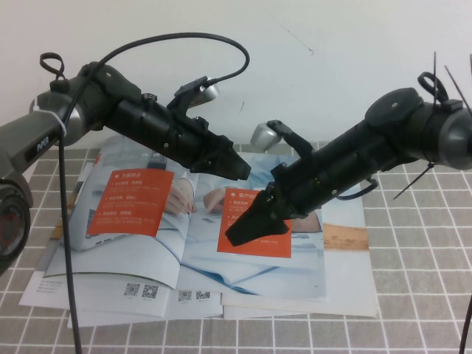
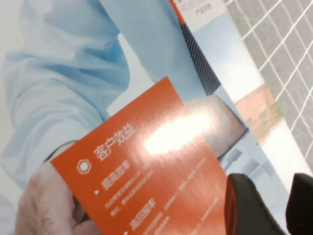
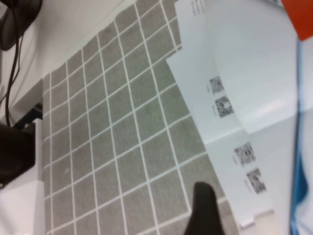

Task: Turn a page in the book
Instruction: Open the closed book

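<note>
The book (image 1: 133, 247) lies open on the grey checked cloth. Its right-hand page (image 1: 254, 276) shows a blue-shirted person and an orange text panel (image 1: 279, 247). It lies flat. My left gripper (image 1: 242, 171) hovers over the top of the spread near the spine. In the left wrist view it is open (image 2: 276, 210), empty, and close above the same orange panel (image 2: 146, 166). My right gripper (image 1: 234, 236) is low over the orange panel of the right page. In the right wrist view one fingertip (image 3: 203, 208) shows above the cloth beside the paper's edge. It holds nothing.
White sheets with QR codes (image 1: 140, 291) lie under the book at the front, also in the right wrist view (image 3: 222, 105). A brochure with a tan band (image 1: 345, 237) sticks out at the right. The checked cloth (image 1: 413, 280) spreads around. A white wall stands behind.
</note>
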Controlling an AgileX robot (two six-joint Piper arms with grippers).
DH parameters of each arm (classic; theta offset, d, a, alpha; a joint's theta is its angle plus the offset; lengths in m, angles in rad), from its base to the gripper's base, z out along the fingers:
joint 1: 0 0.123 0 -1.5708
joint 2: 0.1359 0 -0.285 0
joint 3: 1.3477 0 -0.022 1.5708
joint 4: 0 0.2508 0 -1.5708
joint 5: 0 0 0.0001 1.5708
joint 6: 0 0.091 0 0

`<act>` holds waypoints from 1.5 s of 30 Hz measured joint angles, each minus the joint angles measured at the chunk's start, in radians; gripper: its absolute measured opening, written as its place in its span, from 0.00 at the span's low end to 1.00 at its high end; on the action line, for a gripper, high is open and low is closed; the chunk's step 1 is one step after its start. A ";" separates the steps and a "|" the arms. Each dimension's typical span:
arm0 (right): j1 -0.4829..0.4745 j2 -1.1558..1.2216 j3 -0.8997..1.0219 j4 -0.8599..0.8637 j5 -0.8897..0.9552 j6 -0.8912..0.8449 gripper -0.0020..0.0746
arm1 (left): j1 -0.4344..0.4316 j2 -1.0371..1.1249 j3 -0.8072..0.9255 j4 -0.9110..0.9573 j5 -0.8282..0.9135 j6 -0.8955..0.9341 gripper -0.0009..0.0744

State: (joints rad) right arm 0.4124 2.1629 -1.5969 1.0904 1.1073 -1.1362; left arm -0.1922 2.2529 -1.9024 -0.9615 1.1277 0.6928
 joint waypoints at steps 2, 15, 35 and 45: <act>-0.025 0.000 -0.009 -0.038 0.010 0.058 0.63 | 0.000 0.000 0.000 0.024 0.000 0.000 0.26; -0.298 0.000 -0.030 -0.149 0.077 0.285 0.16 | 0.049 0.000 0.000 0.170 0.069 -0.009 0.06; -0.156 -0.205 0.245 -0.445 -0.540 0.430 0.02 | 0.053 -0.016 -0.001 0.423 0.009 -0.186 0.01; -0.174 -0.327 0.249 -0.720 -0.593 0.812 0.02 | 0.053 -0.004 -0.001 0.398 0.003 -0.186 0.01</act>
State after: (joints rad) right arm 0.2383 1.8361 -1.3476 0.3703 0.5143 -0.3240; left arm -0.1396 2.2484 -1.9038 -0.5631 1.1310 0.5070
